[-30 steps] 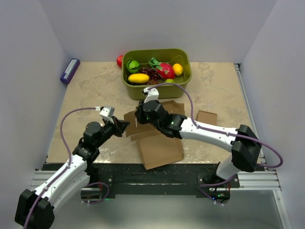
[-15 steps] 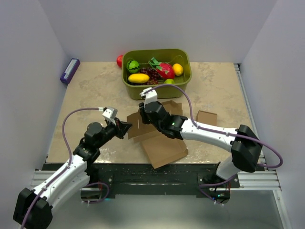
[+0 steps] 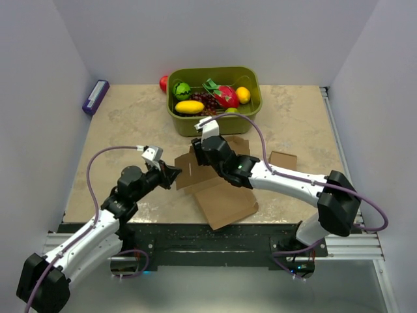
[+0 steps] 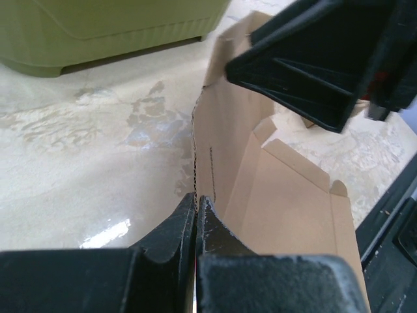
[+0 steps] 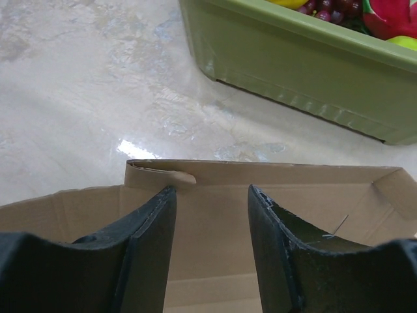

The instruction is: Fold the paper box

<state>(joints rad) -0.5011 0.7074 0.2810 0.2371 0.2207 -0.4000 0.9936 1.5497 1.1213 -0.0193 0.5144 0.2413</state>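
Paper box (image 3: pixel 225 199) lies mid-table (image 3: pixel 124 120), near of the green bin (image 3: pixel 186 122); left claw (image 4: pixel 196 212) clenched on its left wall; right claw (image 5: pixel 210 192) released at the far panel. Keep the left wall upright; fold 1 panel along its crease.

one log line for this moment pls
task: fold paper box | left end effector: shut on its edge | right end effector: open over a panel

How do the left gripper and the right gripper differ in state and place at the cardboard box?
The left gripper is shut, pinching the cardboard box's left edge; the right gripper is open, holding nothing. The left gripper works from the left side; the right gripper stands over its far part. Both are black.
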